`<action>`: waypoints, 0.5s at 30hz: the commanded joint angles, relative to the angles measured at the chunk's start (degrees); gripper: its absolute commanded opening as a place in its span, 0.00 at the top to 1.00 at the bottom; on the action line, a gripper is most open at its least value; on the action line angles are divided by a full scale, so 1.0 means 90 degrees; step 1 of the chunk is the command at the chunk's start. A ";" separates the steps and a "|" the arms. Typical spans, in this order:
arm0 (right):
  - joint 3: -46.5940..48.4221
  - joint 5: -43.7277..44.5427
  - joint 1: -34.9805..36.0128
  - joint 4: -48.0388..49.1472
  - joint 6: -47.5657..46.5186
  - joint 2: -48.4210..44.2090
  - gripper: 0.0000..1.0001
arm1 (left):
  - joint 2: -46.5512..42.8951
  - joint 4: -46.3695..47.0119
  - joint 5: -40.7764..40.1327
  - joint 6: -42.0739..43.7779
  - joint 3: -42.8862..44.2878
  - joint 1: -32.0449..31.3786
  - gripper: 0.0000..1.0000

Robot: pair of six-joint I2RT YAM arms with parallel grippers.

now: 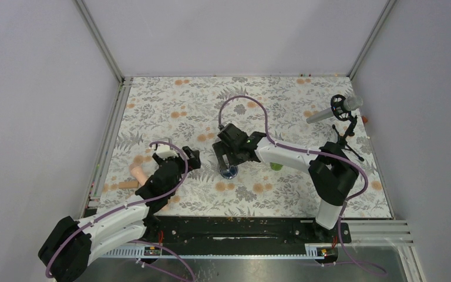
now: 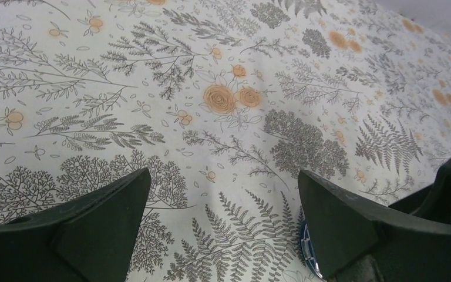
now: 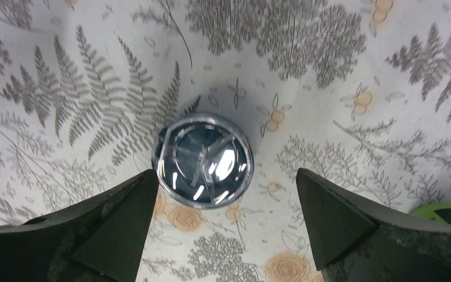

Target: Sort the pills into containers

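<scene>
Floral-print surface [image 1: 170, 100] with a dark-blue jar [image 1: 229, 171] standing near its middle; the jar is the reference for everything else. The right hand [image 1: 228, 157] hangs right over the jar with its fingers wide apart and nothing held. In the right wrist view the jar [image 3: 202, 160] sits upright on the surface [image 3: 329, 117] below the right hand [image 3: 225, 172]. It lies closer to the left finger, with its shiny rim and reflective top showing; contact can't be told. The green bottle [image 1: 276, 167] stands near the jar on its right, partly hidden by the right forearm. In the wrist view only its green top [image 3: 437, 210] shows, at the lower right behind the right finger. The left hand [image 1: 183, 157] is to the left of the jar, clear of it, fingers spread wide and empty. In the left wrist view the left hand [image 2: 223, 173] shows only printed surface [image 2: 94, 70] in the gap. A sliver of the jar [image 2: 310, 258] peeks out just beside the right finger at the bottom edge. A peach-pink rod and an orange-brown block lie well to the left of the jar, beyond the left hand and near the surface's left edge; the nearer one [image 1: 128, 185] lies flat. A microphone [image 1: 335, 110] on a stand sits far to the right of the jar and behind it.
</scene>
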 commanded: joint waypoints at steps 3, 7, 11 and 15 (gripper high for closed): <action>0.1134 0.0826 0.0056 -0.0490 -0.0091 0.0742 0.09 | 0.0156 -0.0018 -0.0009 -0.0215 0.0122 0.0020 0.05; 0.1638 0.1042 0.0055 -0.0795 -0.0130 0.1284 0.13 | 0.0143 -0.0183 0.0140 -0.0530 0.0051 0.0018 0.11; 0.1721 0.1170 0.0056 -0.0966 -0.0196 0.1548 0.17 | 0.0031 -0.0201 0.0290 -0.0876 -0.0156 0.0019 0.15; 0.1658 0.1376 0.0043 -0.1200 -0.0099 0.1570 0.21 | -0.0046 -0.0196 0.0356 -0.1054 -0.0310 0.0015 0.16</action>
